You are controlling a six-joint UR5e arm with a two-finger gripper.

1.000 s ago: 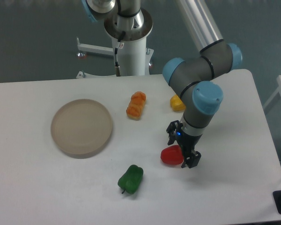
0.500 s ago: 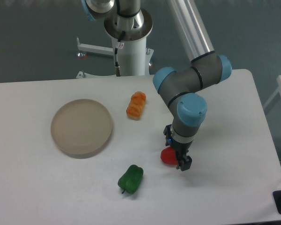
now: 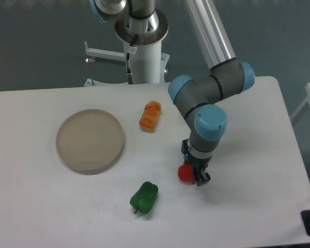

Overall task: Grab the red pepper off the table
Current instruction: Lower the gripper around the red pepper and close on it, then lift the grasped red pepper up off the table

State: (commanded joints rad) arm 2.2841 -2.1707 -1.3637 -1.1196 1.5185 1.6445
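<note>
Camera view: red pepper (image 3: 184, 173) on table (image 3: 248, 206), partly under end effector (image 3: 196, 174); finger state indiscernible

The table (image 3: 51, 206) looks like smooth white laminate with a dull matt finish. At its 9 o'clock side the round plate (image 3: 90, 140) is matt beige, plain and even. The red pepper (image 3: 184, 173) has a smooth, plastic-looking skin, as does the green pepper (image 3: 144, 197) at 6 o'clock. The orange piece (image 3: 150, 115) is ribbed and less shiny. The arm (image 3: 209, 98) shows brushed silver metal, grey casing and blue plastic caps.
</note>
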